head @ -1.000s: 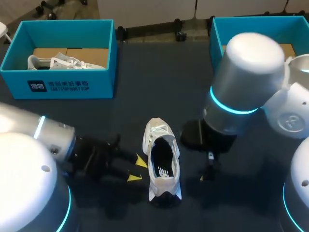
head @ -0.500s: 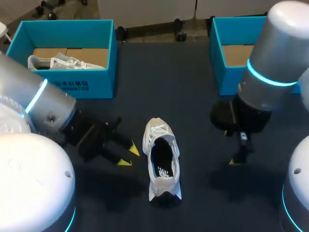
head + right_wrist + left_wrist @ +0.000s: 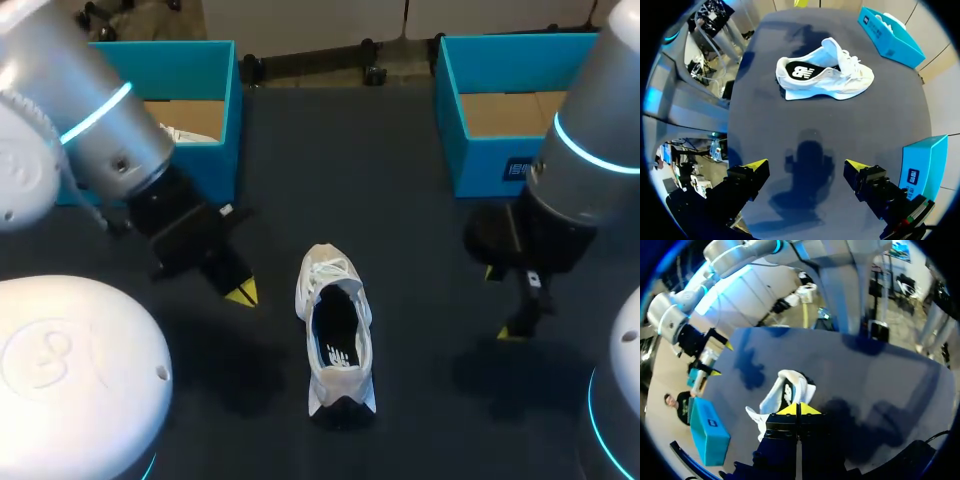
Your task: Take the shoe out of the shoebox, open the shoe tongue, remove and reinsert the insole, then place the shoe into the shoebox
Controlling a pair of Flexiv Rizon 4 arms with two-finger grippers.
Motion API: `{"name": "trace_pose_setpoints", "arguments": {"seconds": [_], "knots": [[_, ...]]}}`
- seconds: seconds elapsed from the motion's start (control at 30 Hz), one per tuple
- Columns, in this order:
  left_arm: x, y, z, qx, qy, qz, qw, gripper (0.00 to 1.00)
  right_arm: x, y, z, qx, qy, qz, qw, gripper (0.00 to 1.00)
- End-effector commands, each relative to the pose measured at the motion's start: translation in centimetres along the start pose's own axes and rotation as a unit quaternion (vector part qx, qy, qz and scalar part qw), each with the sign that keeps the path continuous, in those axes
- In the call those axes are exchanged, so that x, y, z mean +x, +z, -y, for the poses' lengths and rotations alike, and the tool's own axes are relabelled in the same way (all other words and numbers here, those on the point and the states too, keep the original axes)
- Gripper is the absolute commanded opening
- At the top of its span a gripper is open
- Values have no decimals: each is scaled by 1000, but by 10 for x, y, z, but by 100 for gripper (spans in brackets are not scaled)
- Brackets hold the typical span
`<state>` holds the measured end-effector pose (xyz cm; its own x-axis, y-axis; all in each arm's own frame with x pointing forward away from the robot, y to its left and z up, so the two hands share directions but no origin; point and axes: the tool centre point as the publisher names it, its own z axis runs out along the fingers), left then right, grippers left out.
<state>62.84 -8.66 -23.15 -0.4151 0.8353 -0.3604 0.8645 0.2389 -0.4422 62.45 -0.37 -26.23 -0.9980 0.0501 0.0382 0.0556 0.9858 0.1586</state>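
- White sneaker (image 3: 335, 335): stands on its sole on the dark table (image 3: 400, 200), out of both boxes, between the two arms. Its heel is nearest the robot and its toe points away. A black insole (image 3: 802, 70) lies inside.
- Left gripper (image 3: 240, 293): near the sneaker's lace end, not touching it. Its fingers are closed together on nothing.
- Right gripper (image 3: 502, 303): well apart from the sneaker on the other side. Its fingers are spread wide and hold nothing.
- Left shoebox (image 3: 222, 160), teal, far side: a second white shoe (image 3: 185, 133) lies on the cardboard floor, largely hidden by the left arm.
- Right shoebox (image 3: 490, 165), teal, far side: brown cardboard floor showing.
- Left wrist view only: both yellow fingertips (image 3: 789, 410) pressed together, with the sneaker just ahead.
- Right wrist view only: the gap between its tips, over bare table and the gripper's shadow.
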Motion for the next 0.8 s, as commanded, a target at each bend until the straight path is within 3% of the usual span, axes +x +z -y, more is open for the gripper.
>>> {"name": "trace_pose_setpoints", "arguments": {"seconds": [0.03,0.27,0.47,0.8], "knots": [[-5,-3,5,-4,-1,-151,989,0,2,1,3,-2,-1,3,1000,100],[-5,-3,5,-4,-1,-151,989,0,2,1,3,-2,-1,3,1000,100],[-21,9,12,-14,62,-215,975,0,2,1,3,-2,-1,3,1000,100],[-29,20,15,-27,106,-294,949,0,2,1,3,-2,-1,3,1000,100]]}}
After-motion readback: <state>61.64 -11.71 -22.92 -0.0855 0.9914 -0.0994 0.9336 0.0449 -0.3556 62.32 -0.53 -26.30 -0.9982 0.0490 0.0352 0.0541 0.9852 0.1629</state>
